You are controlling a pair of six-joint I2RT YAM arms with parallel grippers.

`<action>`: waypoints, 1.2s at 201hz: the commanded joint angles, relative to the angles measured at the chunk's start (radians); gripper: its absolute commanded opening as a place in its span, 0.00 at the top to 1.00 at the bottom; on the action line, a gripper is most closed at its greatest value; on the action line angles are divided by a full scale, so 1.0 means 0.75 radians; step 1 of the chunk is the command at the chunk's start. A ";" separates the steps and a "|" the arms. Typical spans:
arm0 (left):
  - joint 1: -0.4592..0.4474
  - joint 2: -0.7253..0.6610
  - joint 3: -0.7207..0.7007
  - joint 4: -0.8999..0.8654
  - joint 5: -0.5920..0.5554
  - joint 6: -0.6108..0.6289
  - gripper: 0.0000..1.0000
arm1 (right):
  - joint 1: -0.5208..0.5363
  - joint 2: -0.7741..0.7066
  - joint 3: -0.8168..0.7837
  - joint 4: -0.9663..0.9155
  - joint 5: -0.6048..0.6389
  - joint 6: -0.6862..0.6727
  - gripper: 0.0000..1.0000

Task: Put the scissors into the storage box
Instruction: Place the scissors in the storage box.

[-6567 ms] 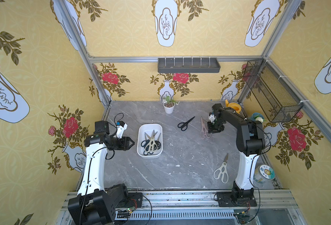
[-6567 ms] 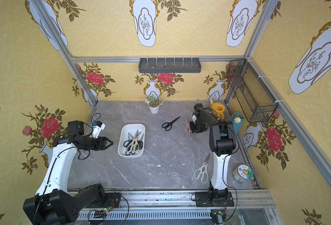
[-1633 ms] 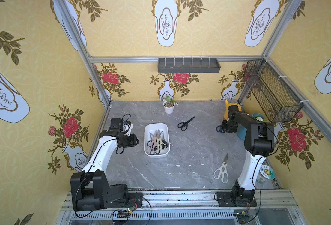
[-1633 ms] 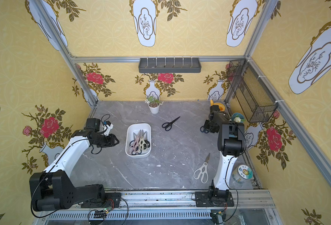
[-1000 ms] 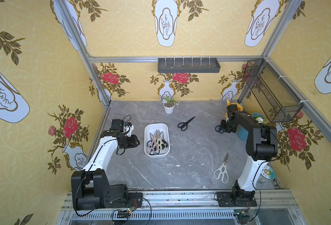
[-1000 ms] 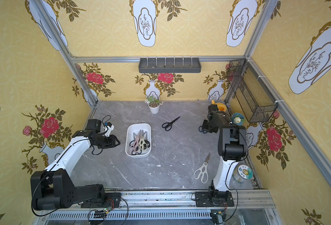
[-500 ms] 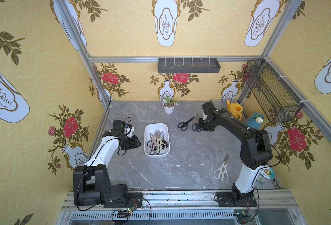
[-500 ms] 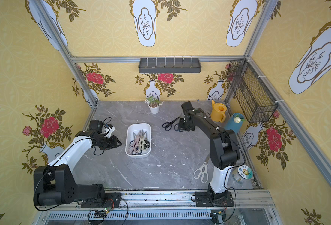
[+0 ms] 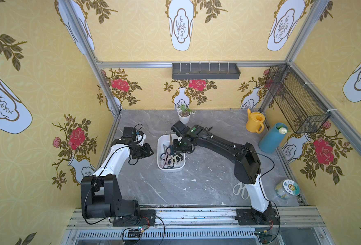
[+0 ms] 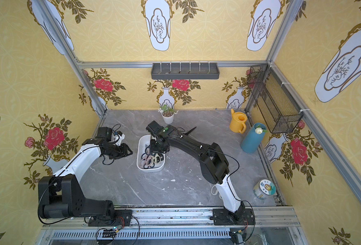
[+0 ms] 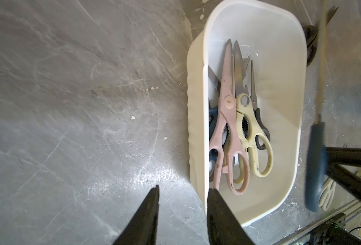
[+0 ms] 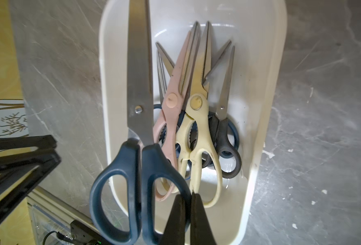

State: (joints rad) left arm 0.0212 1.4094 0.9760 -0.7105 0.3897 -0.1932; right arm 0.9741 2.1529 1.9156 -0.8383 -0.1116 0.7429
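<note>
Right gripper (image 12: 189, 196) jaws shut on navy scissors (image 12: 140, 106) over storage box (image 12: 266, 106); left gripper (image 11: 184, 189) jaws part-open at its wall. We see black scissors (image 11: 311, 35), cream shears (image 9: 240, 189) on table (image 9: 196, 186).

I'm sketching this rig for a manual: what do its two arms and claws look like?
Left arm and right arm: one white link each, black joints, base and wrist, looping black cables. A green dot marks the right wrist. Left claw and right claw: two matte black fingers tapering to points.
</note>
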 commanded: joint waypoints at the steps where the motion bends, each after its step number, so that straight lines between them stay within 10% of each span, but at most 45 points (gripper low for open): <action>1: 0.000 0.008 0.007 0.020 0.017 -0.016 0.57 | 0.013 0.053 0.017 -0.002 0.037 0.104 1.00; 87: -0.002 0.003 -0.001 0.023 0.011 -0.034 0.57 | 0.033 0.231 0.165 -0.081 0.006 0.097 0.94; 140: -0.002 -0.002 -0.003 0.024 0.018 -0.027 0.57 | 0.029 0.175 0.282 -0.143 0.058 0.063 0.71; 198: -0.002 -0.024 -0.009 0.024 0.006 -0.007 0.57 | -0.138 -0.169 -0.097 -0.020 0.273 0.143 0.67; 241: -0.002 -0.030 -0.005 0.014 -0.009 0.022 0.58 | -0.328 -0.070 -0.149 -0.067 0.422 0.060 0.68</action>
State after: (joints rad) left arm 0.0193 1.3899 0.9760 -0.6918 0.3923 -0.2012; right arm 0.7731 2.0502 1.7851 -0.8745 0.1081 0.8341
